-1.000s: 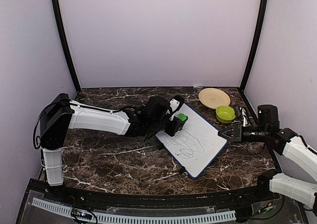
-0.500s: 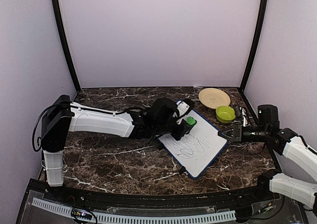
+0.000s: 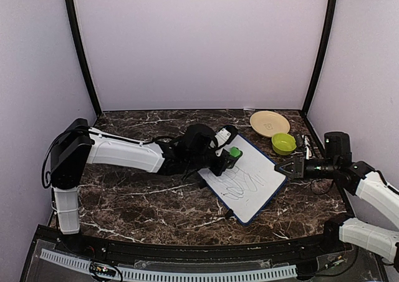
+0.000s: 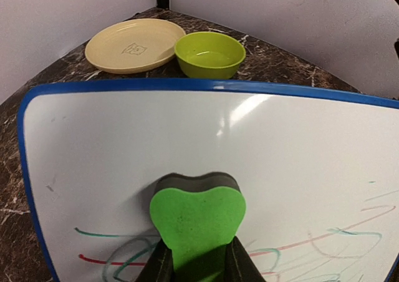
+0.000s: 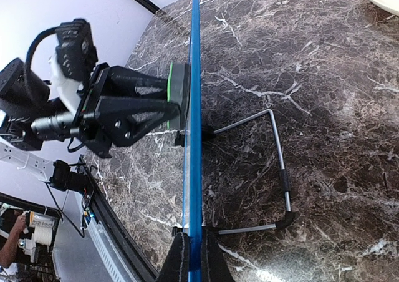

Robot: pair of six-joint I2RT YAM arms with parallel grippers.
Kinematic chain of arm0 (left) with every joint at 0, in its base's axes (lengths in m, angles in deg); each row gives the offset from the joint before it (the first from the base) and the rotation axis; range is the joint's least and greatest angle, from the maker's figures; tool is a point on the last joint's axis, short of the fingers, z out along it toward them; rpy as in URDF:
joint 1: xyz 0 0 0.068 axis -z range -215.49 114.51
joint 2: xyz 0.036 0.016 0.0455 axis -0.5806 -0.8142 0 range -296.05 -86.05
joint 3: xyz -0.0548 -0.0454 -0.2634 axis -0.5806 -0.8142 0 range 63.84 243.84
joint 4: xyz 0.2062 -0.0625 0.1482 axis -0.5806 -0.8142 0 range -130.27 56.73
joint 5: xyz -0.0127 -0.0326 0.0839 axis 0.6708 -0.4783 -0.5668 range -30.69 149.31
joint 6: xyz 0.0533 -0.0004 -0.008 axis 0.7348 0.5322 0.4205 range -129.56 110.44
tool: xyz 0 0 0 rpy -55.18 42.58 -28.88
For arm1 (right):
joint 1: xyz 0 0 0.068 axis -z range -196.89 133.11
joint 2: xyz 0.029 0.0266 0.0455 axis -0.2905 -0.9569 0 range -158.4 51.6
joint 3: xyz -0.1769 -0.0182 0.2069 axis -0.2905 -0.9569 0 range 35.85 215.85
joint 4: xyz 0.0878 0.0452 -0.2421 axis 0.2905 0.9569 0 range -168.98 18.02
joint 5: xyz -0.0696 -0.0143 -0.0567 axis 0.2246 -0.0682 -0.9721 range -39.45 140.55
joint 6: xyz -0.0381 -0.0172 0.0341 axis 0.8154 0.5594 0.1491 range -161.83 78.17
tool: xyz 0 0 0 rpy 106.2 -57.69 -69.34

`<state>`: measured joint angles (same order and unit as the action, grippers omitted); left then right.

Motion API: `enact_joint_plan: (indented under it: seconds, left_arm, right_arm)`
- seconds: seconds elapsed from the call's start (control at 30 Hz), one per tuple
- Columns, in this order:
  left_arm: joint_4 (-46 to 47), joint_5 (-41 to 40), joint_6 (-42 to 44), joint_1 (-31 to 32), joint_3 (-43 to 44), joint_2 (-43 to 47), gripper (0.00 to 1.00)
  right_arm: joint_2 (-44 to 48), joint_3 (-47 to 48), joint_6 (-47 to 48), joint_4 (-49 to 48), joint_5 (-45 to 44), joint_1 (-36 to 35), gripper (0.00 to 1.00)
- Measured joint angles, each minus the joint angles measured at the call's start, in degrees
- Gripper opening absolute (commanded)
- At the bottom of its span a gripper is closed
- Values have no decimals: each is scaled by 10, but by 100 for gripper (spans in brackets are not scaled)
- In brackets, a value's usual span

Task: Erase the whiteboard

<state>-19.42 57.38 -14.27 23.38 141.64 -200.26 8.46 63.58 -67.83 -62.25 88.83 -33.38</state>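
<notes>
The whiteboard, white with a blue frame, lies slanted on the table with coloured scribbles over its near half. My left gripper is shut on a green eraser, whose dark pad presses on the board just above the scribbles. My right gripper is shut on the whiteboard's right edge; its wrist view shows the blue frame edge-on between the fingertips, and the eraser against the board's face. The left gripper sits at the bottom edge of its own view.
A tan plate and a green bowl stand at the back right, just beyond the board; both show in the left wrist view as plate and bowl. A wire stand props the board from behind.
My left gripper slid the eraser right along the board's upper part, then back a little to the left. The scribbles nearest the top are gone. The right arm has held still.
</notes>
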Motion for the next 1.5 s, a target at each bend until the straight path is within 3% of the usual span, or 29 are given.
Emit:
enact_joint_plan:
  seconds: [0.27,0.57,1.1,1.5]
  left_arm:
    - [15,-7,-35,-64,-26,3,0]
    - [36,-13,-56,-72,-50,7,0]
    - [47,-38,0,15,-45,7,0]
    - [-27,-52,17,44,39,-14,0]
  right_arm:
    - [0,0,-1,0,-4,0,0]
    - [0,0,-2,0,-4,0,0]
    - [0,0,0,0,-3,0,0]
    - [0,0,0,0,-2,0,0]
